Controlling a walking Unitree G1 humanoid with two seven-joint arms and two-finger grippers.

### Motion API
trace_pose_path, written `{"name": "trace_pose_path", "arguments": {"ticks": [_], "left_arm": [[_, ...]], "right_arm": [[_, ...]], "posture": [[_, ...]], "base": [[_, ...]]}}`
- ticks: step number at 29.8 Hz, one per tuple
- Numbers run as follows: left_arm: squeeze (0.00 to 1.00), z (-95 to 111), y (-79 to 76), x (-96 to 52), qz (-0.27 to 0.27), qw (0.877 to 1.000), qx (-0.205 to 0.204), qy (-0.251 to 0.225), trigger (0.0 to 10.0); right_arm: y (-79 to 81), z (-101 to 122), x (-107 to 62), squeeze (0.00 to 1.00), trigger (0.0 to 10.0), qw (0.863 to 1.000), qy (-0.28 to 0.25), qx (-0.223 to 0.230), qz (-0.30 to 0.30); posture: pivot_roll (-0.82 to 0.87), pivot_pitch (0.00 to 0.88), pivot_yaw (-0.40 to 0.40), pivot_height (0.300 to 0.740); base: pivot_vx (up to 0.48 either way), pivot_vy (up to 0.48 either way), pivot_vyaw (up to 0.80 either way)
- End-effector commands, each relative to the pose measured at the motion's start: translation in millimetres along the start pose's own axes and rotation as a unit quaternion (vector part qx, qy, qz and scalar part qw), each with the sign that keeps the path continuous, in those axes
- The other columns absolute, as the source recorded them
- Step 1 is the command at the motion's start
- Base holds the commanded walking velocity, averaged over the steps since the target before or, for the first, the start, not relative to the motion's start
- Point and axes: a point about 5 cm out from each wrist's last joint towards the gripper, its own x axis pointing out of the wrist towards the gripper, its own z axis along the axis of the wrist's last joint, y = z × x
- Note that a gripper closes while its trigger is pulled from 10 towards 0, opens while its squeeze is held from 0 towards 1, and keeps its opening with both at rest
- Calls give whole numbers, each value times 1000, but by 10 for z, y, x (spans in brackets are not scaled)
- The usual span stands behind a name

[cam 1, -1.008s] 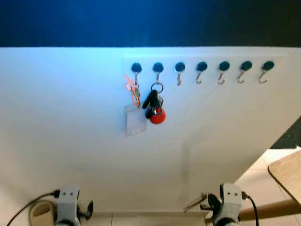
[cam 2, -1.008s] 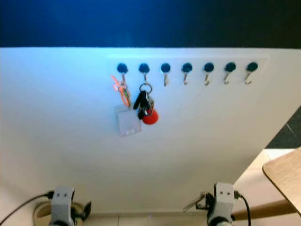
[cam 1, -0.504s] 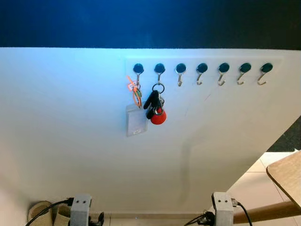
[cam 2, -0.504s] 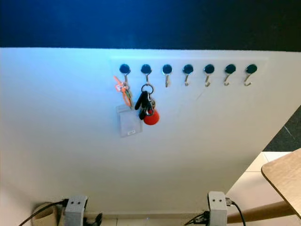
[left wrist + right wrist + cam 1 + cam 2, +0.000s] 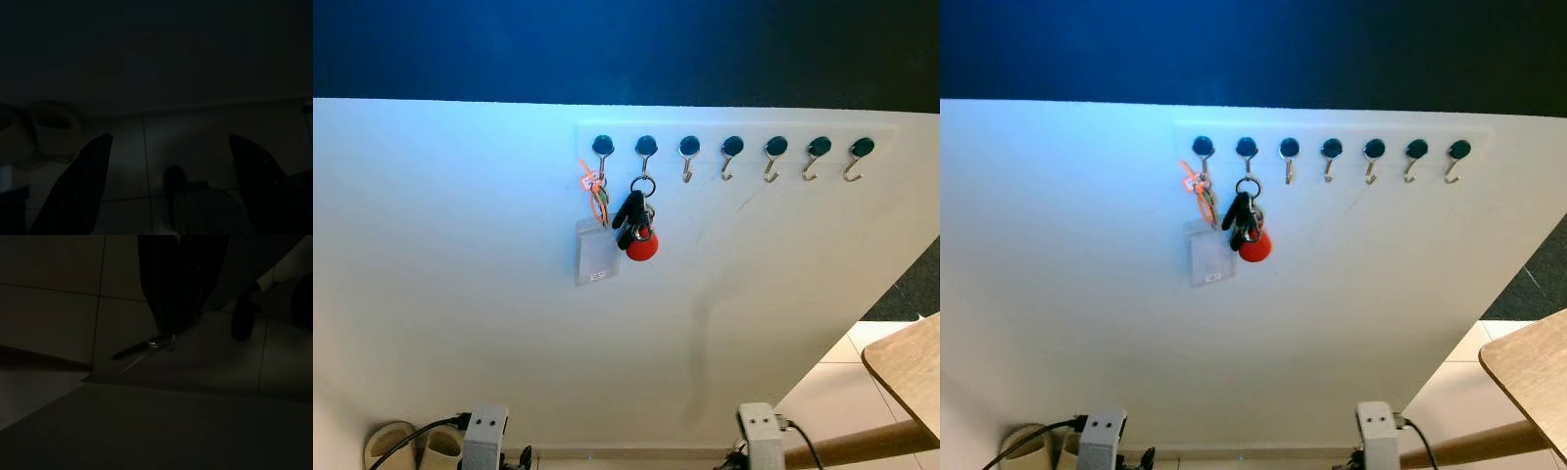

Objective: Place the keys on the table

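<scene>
I see the keys hanging well above both tools; left tool spread; right's state I can't tell.

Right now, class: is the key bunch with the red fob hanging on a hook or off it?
On. The key bunch hangs by its ring from the second hook on the white wall.
</scene>
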Motion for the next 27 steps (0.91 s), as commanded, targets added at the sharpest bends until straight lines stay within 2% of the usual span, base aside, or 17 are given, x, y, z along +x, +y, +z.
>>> {"name": "trace_pose_path", "arguments": {"ticks": [1, 5, 7, 10, 23, 27], "left_arm": [[0, -80, -14, -15, 19, 1000, -9, 20, 10000], [0, -86, 15, -24, 23, 999, -38, 17, 10000], [0, -85, 18, -31, 17, 999, -38, 13, 10000], [0, -124, 39, -70, 19, 1000, -15, 7, 10000], [0, -150, -9, -56, 6, 1000, -16, 22, 10000], [0, -166, 9, -61, 12, 999, -22, 25, 10000]], "right_arm": [[-38, -23, -9, 0, 10000, 1000, 4, 13, -17], [20, -63, -12, 0, 10000, 1000, 9, 1, 0], [31, -71, -13, 0, 10000, 1000, 9, 1, 0], [52, -105, -17, 0, 10000, 1000, 15, 7, -2], [124, -208, -41, 0, 10000, 999, 30, -7, 18], [145, -173, -36, 0, 10000, 1000, 11, -5, 19]], "posture": [[49, 56, -34, 740], [41, 43, -31, 740], [39, 43, -30, 740], [22, 38, -8, 740], [37, 53, -7, 740], [35, 60, -15, 740]], "base": [[0, 0, 0], [0, 0, 0], [0, 0, 0], [0, 0, 0], [0, 0, 0], [0, 0, 0]]}}
